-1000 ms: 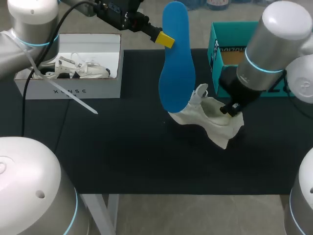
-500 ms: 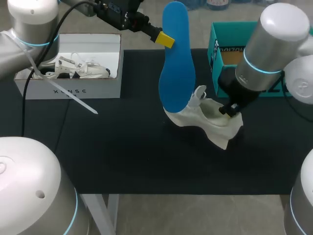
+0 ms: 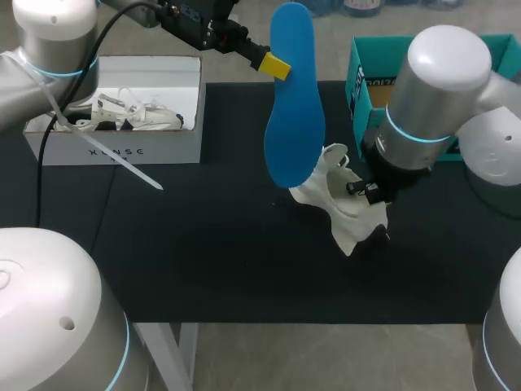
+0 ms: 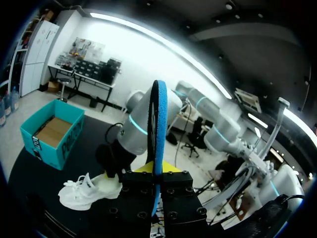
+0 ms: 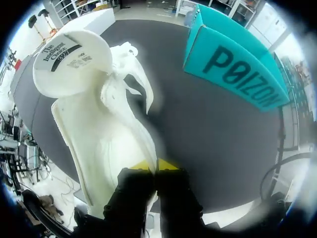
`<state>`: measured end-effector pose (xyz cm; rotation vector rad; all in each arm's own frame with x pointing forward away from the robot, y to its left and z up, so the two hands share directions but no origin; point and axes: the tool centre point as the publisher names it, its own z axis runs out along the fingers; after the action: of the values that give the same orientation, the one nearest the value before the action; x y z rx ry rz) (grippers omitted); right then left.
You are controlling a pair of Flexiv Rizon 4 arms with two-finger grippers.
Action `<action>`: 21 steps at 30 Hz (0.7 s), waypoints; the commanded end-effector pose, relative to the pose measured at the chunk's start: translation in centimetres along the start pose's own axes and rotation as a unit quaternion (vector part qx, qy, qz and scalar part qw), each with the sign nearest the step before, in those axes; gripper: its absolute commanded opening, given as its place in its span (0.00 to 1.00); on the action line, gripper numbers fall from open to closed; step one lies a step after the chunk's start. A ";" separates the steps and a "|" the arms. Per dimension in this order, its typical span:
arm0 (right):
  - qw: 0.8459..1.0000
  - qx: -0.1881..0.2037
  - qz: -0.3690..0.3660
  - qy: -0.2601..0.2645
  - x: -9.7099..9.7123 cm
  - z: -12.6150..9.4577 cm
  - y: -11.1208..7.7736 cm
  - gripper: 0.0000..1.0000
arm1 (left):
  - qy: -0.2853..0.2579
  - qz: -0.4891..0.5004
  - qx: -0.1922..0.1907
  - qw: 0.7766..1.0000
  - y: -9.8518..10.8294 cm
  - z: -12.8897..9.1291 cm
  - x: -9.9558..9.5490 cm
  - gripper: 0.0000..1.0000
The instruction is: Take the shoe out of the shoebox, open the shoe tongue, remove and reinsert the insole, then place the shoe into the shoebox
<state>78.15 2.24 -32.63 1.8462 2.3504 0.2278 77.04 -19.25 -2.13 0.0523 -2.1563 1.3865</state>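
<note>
My left gripper (image 3: 275,67) is shut on the upper end of the blue insole (image 3: 293,114), which hangs upright above the table. In the left wrist view the insole (image 4: 157,124) stands edge-on between the fingers of that gripper (image 4: 157,171). The white shoe (image 3: 338,204) is tilted on the black mat just under the insole's lower end. My right gripper (image 3: 363,189) is shut on the shoe's heel collar. In the right wrist view the shoe (image 5: 106,134) stretches ahead of that gripper (image 5: 154,166), and a white printed oval (image 5: 72,59), the shoe's opened tongue, shows beyond it.
A teal box (image 3: 370,77) stands open at the back right, close behind my right arm. A white shoebox (image 3: 122,151) with white cables and adapters inside sits at the back left. Bare black mat (image 3: 203,244) lies in front of the shoe.
My right arm has moved left and turned, swinging the shoe's heel toward the front and tipping the shoe. The left arm and the insole have stayed still.
</note>
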 end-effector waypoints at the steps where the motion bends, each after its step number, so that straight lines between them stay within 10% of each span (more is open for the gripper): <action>1: 0.993 -0.044 0.111 -0.007 0.8 0.1 -2.0 0.00 | -0.001 0.000 0.000 1.000 0.0 0.0 0.0 0.00; 21: 0.979 -0.062 0.195 -0.005 0.8 2.1 -1.7 0.00 | -0.001 0.000 0.000 1.000 0.0 0.0 0.0 0.00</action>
<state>76.34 2.56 -34.68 2.2189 1.8916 0.3972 77.04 -19.25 -2.13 0.0523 -2.1563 1.3864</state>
